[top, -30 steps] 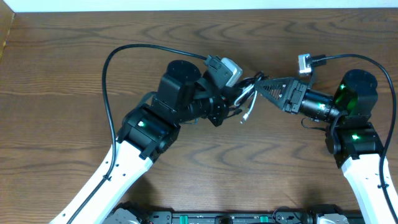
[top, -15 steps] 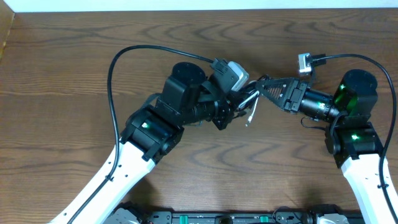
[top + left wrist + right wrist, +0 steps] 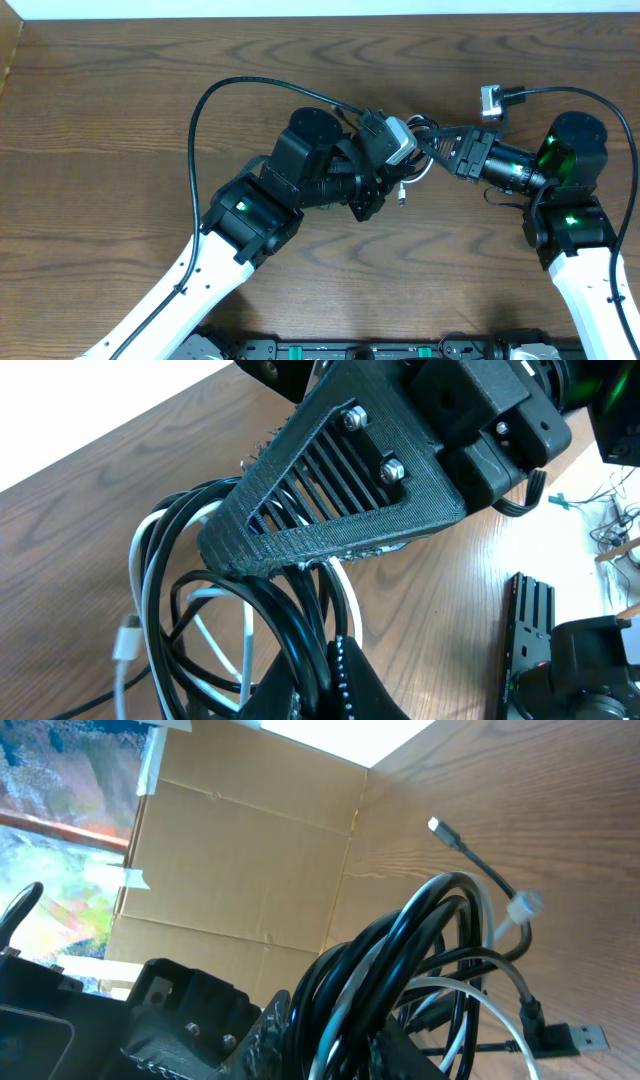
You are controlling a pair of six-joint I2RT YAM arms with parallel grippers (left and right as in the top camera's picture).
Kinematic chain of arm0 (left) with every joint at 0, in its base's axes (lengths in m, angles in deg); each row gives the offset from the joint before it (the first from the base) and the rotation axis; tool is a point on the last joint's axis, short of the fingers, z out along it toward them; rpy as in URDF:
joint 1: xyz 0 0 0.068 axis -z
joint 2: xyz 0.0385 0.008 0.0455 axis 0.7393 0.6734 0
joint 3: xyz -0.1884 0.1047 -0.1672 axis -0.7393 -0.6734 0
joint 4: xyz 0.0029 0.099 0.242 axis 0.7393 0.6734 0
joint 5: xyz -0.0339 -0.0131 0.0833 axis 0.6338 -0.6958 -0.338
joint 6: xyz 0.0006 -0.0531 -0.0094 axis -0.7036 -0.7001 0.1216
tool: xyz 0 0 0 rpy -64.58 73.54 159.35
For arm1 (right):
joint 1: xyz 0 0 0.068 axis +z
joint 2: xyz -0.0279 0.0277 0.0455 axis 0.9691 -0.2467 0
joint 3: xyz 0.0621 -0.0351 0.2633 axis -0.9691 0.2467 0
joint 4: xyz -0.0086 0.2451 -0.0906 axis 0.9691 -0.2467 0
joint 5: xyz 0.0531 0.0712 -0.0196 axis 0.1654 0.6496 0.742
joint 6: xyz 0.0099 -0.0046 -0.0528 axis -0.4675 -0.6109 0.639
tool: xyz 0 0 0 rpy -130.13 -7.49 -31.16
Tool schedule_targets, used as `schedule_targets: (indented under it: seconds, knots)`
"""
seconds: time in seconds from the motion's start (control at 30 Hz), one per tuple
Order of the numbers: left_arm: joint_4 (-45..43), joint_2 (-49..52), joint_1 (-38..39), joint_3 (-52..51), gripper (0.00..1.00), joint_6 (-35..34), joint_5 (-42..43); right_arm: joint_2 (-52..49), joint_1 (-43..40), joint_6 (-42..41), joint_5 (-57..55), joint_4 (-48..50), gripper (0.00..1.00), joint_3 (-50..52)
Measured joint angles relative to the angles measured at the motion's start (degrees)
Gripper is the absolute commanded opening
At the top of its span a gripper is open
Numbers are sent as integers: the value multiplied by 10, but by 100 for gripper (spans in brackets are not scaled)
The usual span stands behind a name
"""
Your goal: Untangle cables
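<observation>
The cables (image 3: 414, 166), thin black and white cords looped into one bundle, hang between my two grippers over the middle of the table. My left gripper (image 3: 398, 176) is shut on black strands of the bundle (image 3: 300, 610), which pass between its jaws at the bottom of the left wrist view (image 3: 325, 682). My right gripper (image 3: 428, 141) reaches in from the right, and its ribbed finger (image 3: 330, 490) lies across the loops. In the right wrist view its jaws (image 3: 330, 1040) press the bundle (image 3: 400, 960) from both sides. A white plug (image 3: 525, 905) and a black USB plug (image 3: 585, 1040) dangle free.
A cardboard box (image 3: 250, 870) stands at the table's far left edge. A black rail (image 3: 370, 350) runs along the front edge. Each arm trails its own thick black cable (image 3: 250, 85). Bare wood lies left and behind.
My left arm has carried the bundle rightward toward the right gripper. The right gripper's jaws, wide apart a second ago, have closed onto the bundle.
</observation>
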Motion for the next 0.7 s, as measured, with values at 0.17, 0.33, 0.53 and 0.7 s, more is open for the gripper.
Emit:
schedule_targets:
  seconds: [0.17, 0.33, 0.53, 0.7]
  knots:
    - [1, 0, 0, 0, 8, 0, -19, 0, 0, 0, -5, 0, 9, 0]
    - [2, 0, -2, 0, 8, -2, -38, 0, 0, 4, -9, 0, 7, 0]
    - [-1, 0, -24, 0, 8, -25, -42, 0, 0, 9, -9, 0, 8, 0]
    - [-5, 0, -41, 0, 8, -38, -42, 0, 0, 14, -6, -2, 8, 0]
